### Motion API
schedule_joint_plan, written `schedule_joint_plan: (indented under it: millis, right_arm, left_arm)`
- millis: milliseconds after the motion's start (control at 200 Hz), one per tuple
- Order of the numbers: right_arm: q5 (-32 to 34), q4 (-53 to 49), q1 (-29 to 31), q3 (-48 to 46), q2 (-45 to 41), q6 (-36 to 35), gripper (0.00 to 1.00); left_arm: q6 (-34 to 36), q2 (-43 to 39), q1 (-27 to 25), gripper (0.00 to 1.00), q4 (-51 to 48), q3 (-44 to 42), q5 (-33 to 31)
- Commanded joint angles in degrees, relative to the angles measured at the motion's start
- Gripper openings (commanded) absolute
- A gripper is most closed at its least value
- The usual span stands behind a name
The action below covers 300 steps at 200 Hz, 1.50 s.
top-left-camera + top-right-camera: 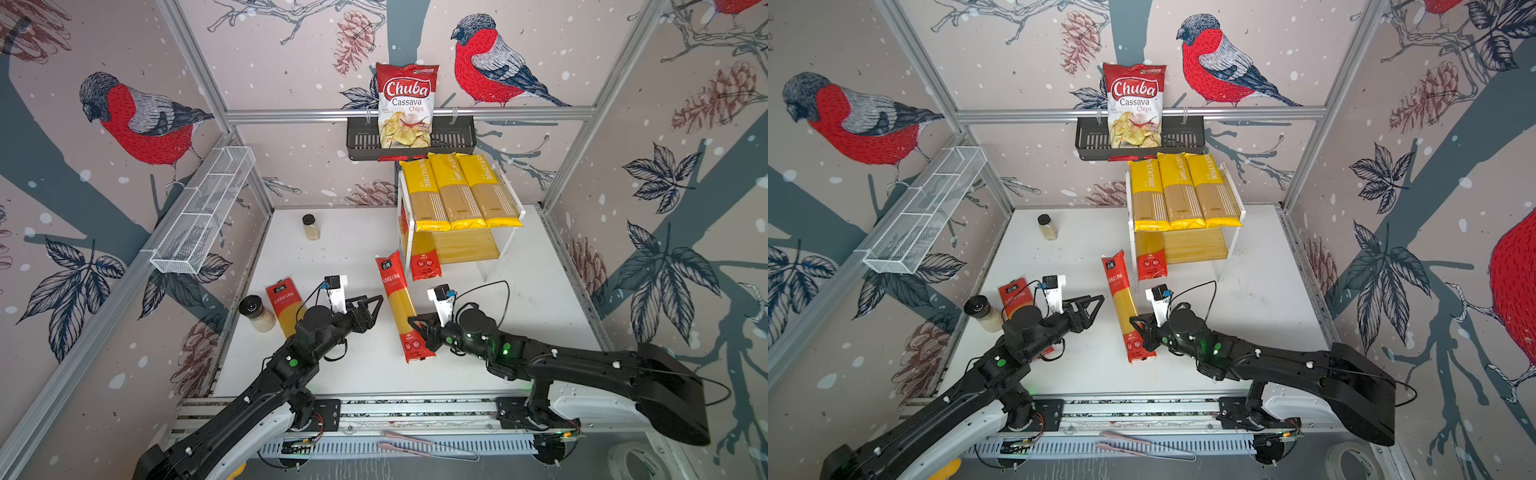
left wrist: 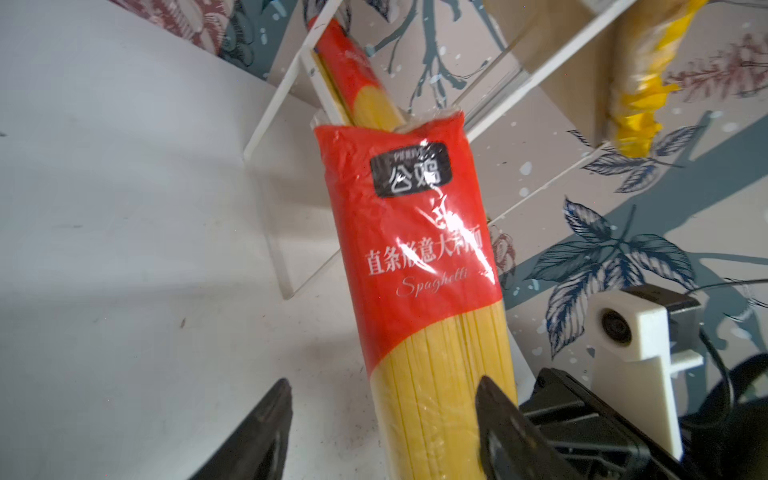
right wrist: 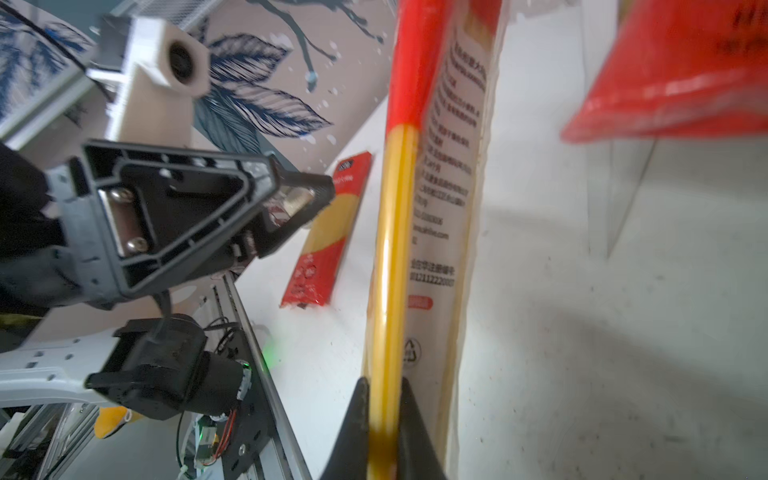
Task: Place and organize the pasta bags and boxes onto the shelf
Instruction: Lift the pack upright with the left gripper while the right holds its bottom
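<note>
Three yellow PASTATIME packs (image 1: 455, 191) (image 1: 1183, 191) lie side by side on the top board of the shelf (image 1: 410, 237) (image 1: 1132, 249). One red spaghetti pack (image 1: 424, 264) (image 2: 353, 70) sticks out of the lower tier. A second red pack (image 1: 400, 305) (image 1: 1124, 303) (image 2: 415, 257) is held up above mid-table; my right gripper (image 1: 415, 322) (image 3: 384, 415) is shut on its near long edge. My left gripper (image 1: 376, 303) (image 2: 382, 415) is open beside it, both fingers still short of the pack. A third red pack (image 1: 284, 303) (image 3: 328, 232) lies partly under my left arm.
A small jar (image 1: 311, 226) stands at the back left, and a larger jar (image 1: 255, 313) sits by the left wall. A Chuba chips bag (image 1: 405, 104) stands in the black wall basket (image 1: 361, 141). A white wire basket (image 1: 203, 212) hangs on the left wall.
</note>
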Motion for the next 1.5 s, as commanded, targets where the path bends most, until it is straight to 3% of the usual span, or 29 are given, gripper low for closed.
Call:
schedule_joint_plan:
  millis: [0, 265, 595, 921, 1066, 1251, 1496]
  right_arm:
    - [-1.6, 13.2, 0.1, 0.1, -2.5, -7.1, 0.0]
    - [-6.9, 21.1, -1.3, -2.3, -6.5, -6.4, 0.0]
    - [-12.8, 25.1, -1.5, -4.1, -10.3, -5.7, 0.0]
    - [-14.4, 27.1, -3.0, -7.8, -12.9, -3.5, 0.0]
    - [-13.7, 26.5, -4.4, -8.8, -13.2, -2.2, 0.02]
    - [-11.2, 25.1, -5.3, -9.1, -12.7, 0.0, 0.08]
    - [-8.2, 25.7, -5.3, -11.3, -13.7, 3.5, 0.24]
  left_arm:
    - [2.5, 0.4, 0.1, 0.72, 9.7, -0.9, 6.1]
    - [1.2, 2.0, 0.1, 0.75, 26.0, -3.0, 13.8]
    - [1.2, 11.5, 0.1, 0.72, 36.4, 0.9, 20.2]
    - [-2.6, 18.2, -0.2, 0.56, 46.0, 2.6, 25.8]
    - [-2.9, 20.1, -1.3, 0.4, 47.3, 3.8, 26.1]
    - [-1.7, 21.7, -2.6, 0.26, 47.4, 5.8, 26.2]
    - [0.1, 22.4, -3.6, 0.15, 45.7, 8.7, 25.5]
